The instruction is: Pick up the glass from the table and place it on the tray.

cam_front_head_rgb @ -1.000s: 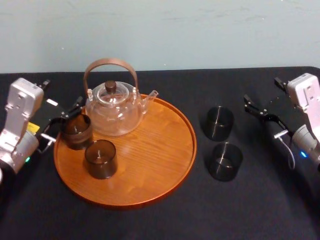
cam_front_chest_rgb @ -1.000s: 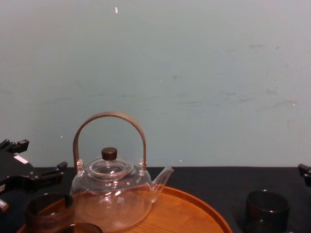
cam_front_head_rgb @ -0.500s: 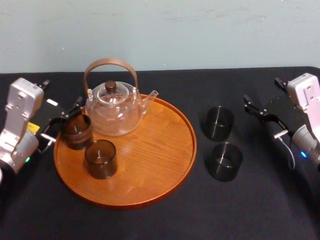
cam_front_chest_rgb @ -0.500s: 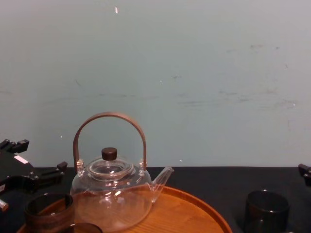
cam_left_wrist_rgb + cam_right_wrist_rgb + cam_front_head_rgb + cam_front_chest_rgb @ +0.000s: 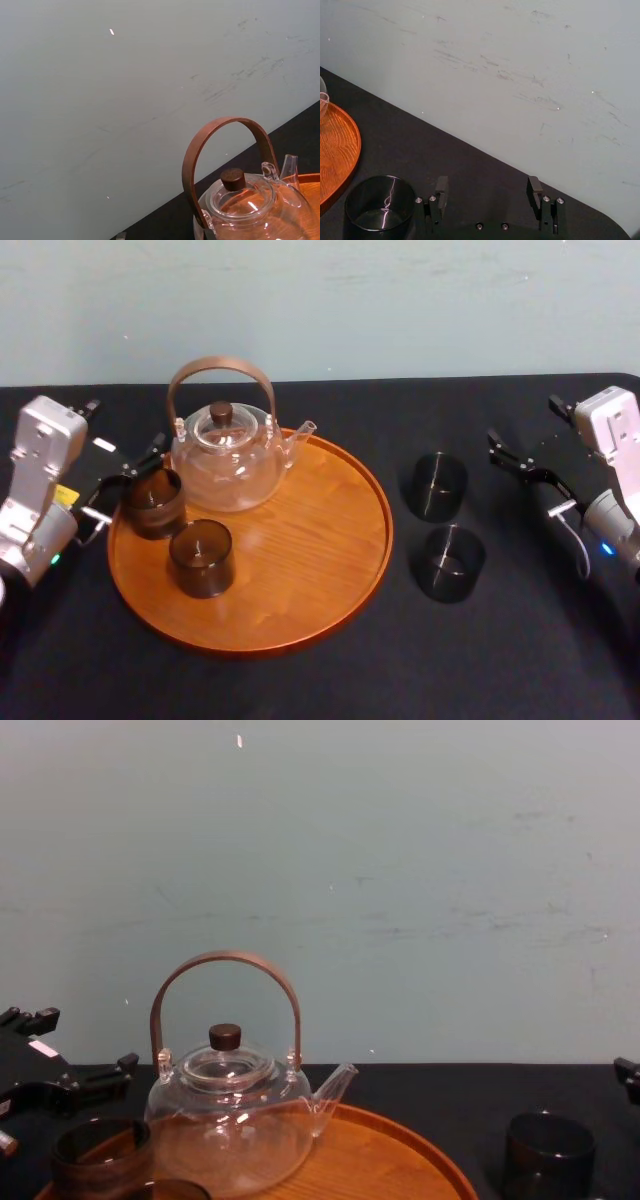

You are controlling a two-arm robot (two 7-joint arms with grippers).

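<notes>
The far table glass [image 5: 438,486] is stood upright on the black table [image 5: 330,680], right of the tray [image 5: 310,580] and clear of its rim. The near table glass [image 5: 450,562] is stood close in front of it. Neither is held.

On the tray, the rear tray glass [image 5: 152,502] and the front tray glass [image 5: 200,557] are set on the left part, beside the clear glass teapot [image 5: 225,460]. The tray's right half is bare.

The right gripper [image 5: 522,472] is held right of the far table glass, near but apart. Its fingers are spread wide and nothing is gripped. In the right wrist view the glass [image 5: 380,205] is seen off to one side of the gripper [image 5: 487,187], not between the fingers.

The left gripper [image 5: 122,480] is held at the tray's left rim, just beside the rear tray glass, spread wide and gripping nothing. Contact with that glass cannot be told.

Step judged: pre-grasp on a table glass, most likely the far one; no lift is made yet.

Next move: the right gripper is to be shifted until the far glass is centred between the fingers, then closed on the wall. The glass is then to be lifted over the rim and set on the bare right half. The close neighbour glass is to be avoided.
</notes>
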